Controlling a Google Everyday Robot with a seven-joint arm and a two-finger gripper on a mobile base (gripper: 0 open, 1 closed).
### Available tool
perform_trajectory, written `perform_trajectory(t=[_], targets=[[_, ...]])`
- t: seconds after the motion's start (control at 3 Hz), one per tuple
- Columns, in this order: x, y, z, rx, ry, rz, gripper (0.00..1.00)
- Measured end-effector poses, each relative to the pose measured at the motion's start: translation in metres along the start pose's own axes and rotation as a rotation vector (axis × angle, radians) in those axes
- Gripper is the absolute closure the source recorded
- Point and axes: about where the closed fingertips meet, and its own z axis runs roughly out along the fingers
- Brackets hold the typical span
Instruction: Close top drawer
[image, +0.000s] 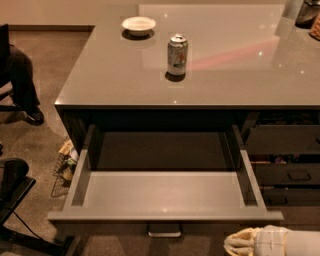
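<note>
The top drawer is pulled far out from under the grey counter. It is wide and deep, with a pale grey empty inside. Its front edge runs along the bottom of the view, and its small metal handle shows below the middle of that edge. My gripper enters at the bottom right, pale and wrapped, just below and in front of the drawer's right front corner. It touches nothing that I can see.
A drink can and a white bowl stand on the counter. A narrower stack of dark drawers is at the right. A wire basket sits on the floor at the left, beside a chair base and a seated person's leg.
</note>
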Motion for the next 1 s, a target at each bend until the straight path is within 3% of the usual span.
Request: perform_trajectory(t=[0.33,0.67,1.0], targets=[[-0.010,-0.035,0.021,0.001,-0.026,-0.024,1.00],[-0.026,-0.089,0.055,0.007,-0.045,-0.029,1.00],[-0.028,-0.093,0.058,0.008,-0.047,-0.036,1.00]])
